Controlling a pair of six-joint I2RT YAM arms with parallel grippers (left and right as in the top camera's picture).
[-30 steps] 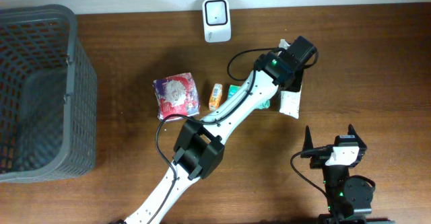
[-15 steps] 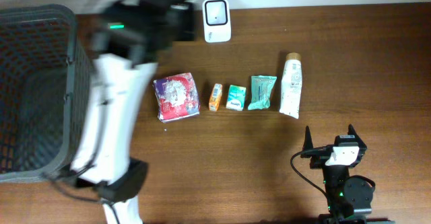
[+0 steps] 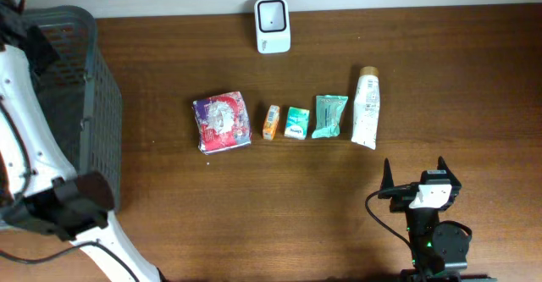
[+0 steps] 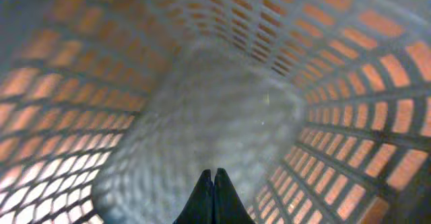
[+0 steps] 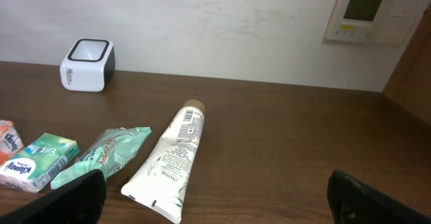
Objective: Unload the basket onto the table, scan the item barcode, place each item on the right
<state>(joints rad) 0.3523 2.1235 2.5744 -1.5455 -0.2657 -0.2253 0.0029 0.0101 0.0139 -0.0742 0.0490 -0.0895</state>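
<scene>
Grey plastic basket (image 3: pixel 106 121) stands at the left side of the worktop (image 3: pixel 440 62). The left fingers (image 4: pixel 202 200) hang inside it, pressed together with nothing between them. The right fingers (image 5: pixel 77 196) are spread wide at the near right and hold nothing. In a row at the middle lie a purple packet (image 3: pixel 222 122), an orange pack (image 3: pixel 270 122), a green tissue pack (image 3: pixel 295 122), a teal pouch (image 3: pixel 329 116) and a white tube (image 3: pixel 365 108). The white scanner (image 3: pixel 273 25) stands at the far edge, well apart from them.
</scene>
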